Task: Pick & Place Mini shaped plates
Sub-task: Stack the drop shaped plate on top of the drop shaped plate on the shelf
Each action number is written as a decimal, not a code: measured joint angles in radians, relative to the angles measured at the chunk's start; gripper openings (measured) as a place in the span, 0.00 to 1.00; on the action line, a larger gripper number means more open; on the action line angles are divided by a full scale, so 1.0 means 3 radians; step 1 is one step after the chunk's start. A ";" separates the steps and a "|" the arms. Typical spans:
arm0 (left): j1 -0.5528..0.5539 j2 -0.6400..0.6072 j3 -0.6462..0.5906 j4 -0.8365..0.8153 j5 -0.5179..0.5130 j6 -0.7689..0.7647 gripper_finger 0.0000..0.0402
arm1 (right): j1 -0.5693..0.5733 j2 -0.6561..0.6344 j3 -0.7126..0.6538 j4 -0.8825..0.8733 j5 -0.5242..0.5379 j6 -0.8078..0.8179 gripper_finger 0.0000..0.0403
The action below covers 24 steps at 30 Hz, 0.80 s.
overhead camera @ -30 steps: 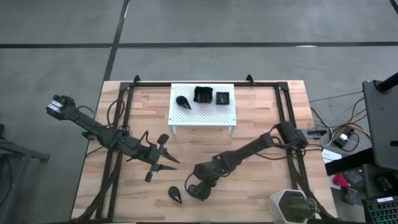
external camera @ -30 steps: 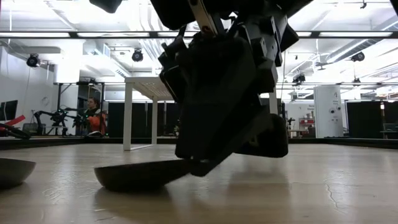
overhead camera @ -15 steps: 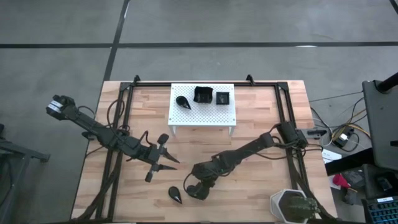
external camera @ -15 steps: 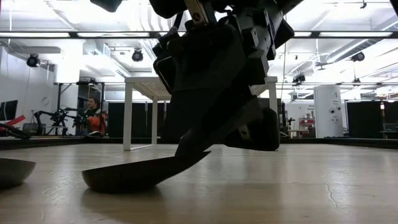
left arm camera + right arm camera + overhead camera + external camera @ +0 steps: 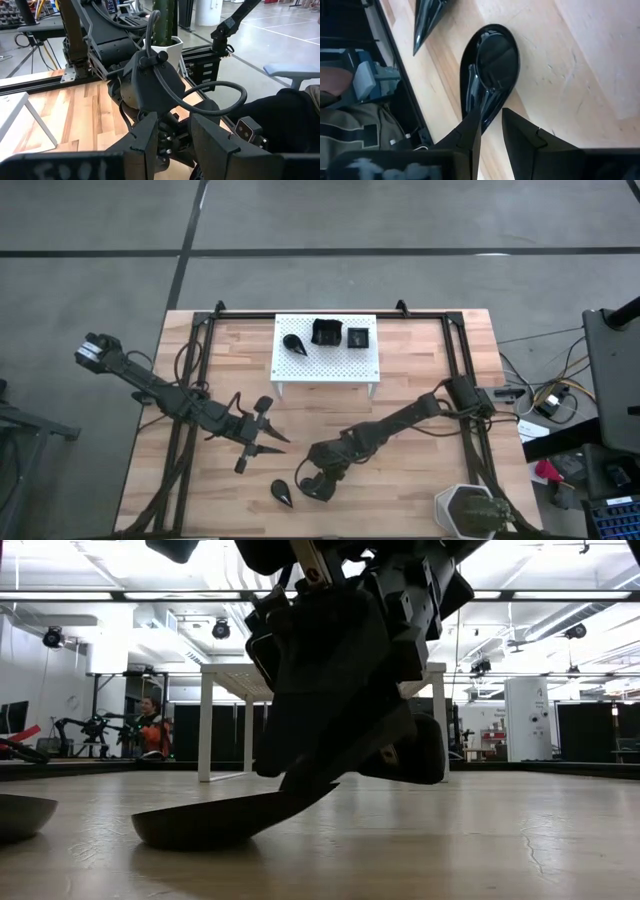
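A glossy black teardrop plate (image 5: 490,70) lies near the table's near edge (image 5: 320,490), and my right gripper (image 5: 490,122) is part open at its pointed tail. In the low view this plate (image 5: 215,825) rests on its round end with the tail raised. A second teardrop plate (image 5: 283,493) lies just left of it, flat on the wood. Three more black plates sit on the white perforated stand (image 5: 300,365): a teardrop (image 5: 294,342), a raised-rim square (image 5: 326,333) and a small square (image 5: 357,336). My left gripper (image 5: 258,438) hovers open left of centre. My right gripper has not yet pinched the teardrop plate's pointed tail (image 5: 486,107) between its two fingers, which lie along the plate's length. It comes slanting down from the table's right and far side. The tail is lifted (image 5: 318,792) while the round end (image 5: 180,835) stays on the wood.
A grey-green pot with a cactus (image 5: 468,510) stands at the near right corner. Black frame rails (image 5: 460,370) run along the table's sides and far edge. Bare wood lies between the stand and the grippers. A person sits far off in the room (image 5: 150,730).
My right gripper has shifted slightly toward the table's left, taking the teardrop plate with it. The plate has slid left and tipped: its pointed tail has risen off the wood while its round end has stayed down. For the last half second it has barely moved.
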 joint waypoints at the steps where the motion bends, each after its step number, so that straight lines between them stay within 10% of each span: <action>1: 0.0000 0.0000 0.0000 0.0000 0.0000 0.0000 0.29 | 0.0001 0.0001 -0.0001 -0.0001 0.0014 0.0001 0.19; 24: -0.0001 0.0000 0.0001 0.0000 0.0000 -0.0004 0.29 | 0.0022 0.0016 -0.0042 0.0029 0.0174 0.0072 0.21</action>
